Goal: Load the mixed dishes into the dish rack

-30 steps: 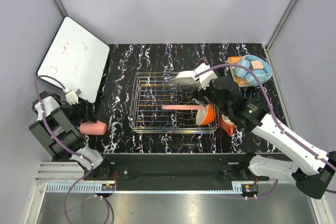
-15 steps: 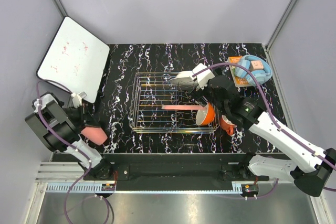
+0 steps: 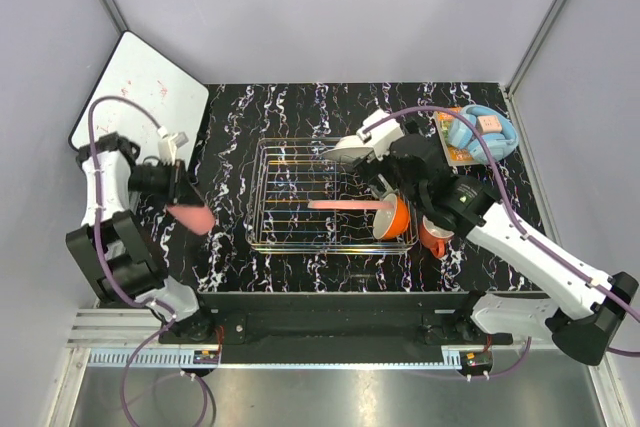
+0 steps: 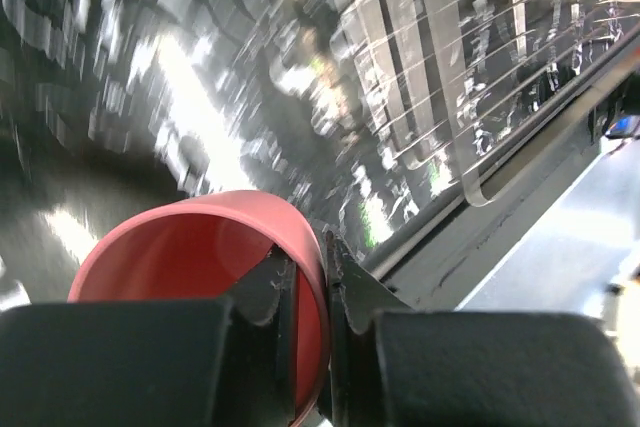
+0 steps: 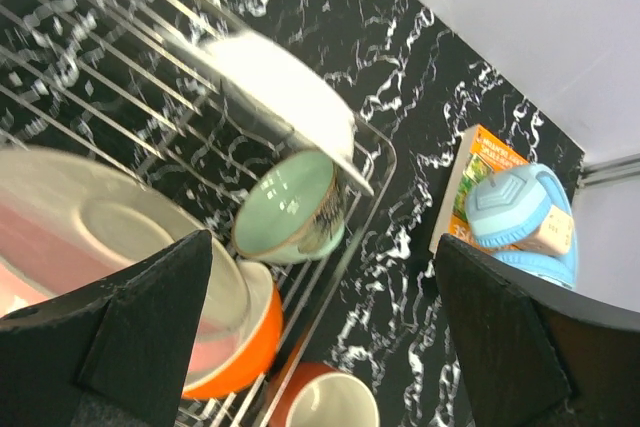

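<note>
I count four pieces in the silver wire dish rack (image 3: 285, 172). The round white plate (image 5: 280, 87) and the flat pink plate (image 3: 345, 205) stand in the tines, and the orange bowl with the cream inside (image 3: 395, 219) is at the right end. The small mint-green bowl (image 5: 290, 209) seems to sit inside that end too, though the wires there are hard to read. My left claw (image 4: 310, 257) pinches the rim of the small pink cup (image 4: 200, 247), held above the black marbled counter (image 3: 300, 112) left of the rack. My right claw (image 5: 322, 247) hangs spread and empty over the rack's right end. Left to load: that cup and the orange handled mug (image 3: 432, 237), on the counter just outside the rack's near right corner.
</note>
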{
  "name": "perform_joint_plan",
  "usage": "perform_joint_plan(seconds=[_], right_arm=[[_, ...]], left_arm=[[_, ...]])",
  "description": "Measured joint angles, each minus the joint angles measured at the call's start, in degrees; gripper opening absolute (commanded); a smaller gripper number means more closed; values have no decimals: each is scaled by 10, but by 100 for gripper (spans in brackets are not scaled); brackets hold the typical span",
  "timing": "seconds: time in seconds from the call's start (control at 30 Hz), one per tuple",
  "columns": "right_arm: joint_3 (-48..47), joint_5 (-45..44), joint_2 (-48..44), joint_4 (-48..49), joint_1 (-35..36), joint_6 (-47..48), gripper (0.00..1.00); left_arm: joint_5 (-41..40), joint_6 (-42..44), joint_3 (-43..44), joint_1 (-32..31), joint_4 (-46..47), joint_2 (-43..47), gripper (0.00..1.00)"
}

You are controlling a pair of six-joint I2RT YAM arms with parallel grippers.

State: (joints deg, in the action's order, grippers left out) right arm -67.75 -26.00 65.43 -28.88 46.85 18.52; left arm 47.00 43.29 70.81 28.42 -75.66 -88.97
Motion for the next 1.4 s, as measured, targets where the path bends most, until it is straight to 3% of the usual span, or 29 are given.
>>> perform_joint_plan(seconds=[0.2, 0.33, 0.5, 0.57, 0.67, 0.7, 0.83, 0.93, 1.13, 1.4], right_arm=[[-85, 16, 31, -10, 0, -85, 100], [-98, 84, 32, 16, -6, -183, 100], [-68, 183, 30, 101, -31, -335, 100], [-56, 236, 31, 145, -56, -413, 100], [-26, 314, 40, 242, -95, -550, 100], [-15, 330, 45, 273, -103, -584, 100], [38, 399, 78, 405, -122, -731, 100], [47, 434, 110, 465, -124, -800, 100], [57, 462, 142, 600, -125, -890, 100], [62, 466, 196, 752, -127, -984, 100]], left_arm=[[35, -70, 147, -128, -12, 30, 0], [73, -143, 271, -203, -5, 26, 0], [168, -289, 332, -266, 116, 31, 0], [205, -414, 275, -277, 275, 55, 0], [228, -700, 110, -283, 662, 99, 0], [228, -773, 86, -284, 748, 99, 0], [216, -1073, 63, -290, 1123, 45, 0], [198, -1245, 63, -293, 1309, 16, 0], [174, -1423, 56, -300, 1449, -7, 0], [167, -1484, -5, -321, 1482, -12, 0]])
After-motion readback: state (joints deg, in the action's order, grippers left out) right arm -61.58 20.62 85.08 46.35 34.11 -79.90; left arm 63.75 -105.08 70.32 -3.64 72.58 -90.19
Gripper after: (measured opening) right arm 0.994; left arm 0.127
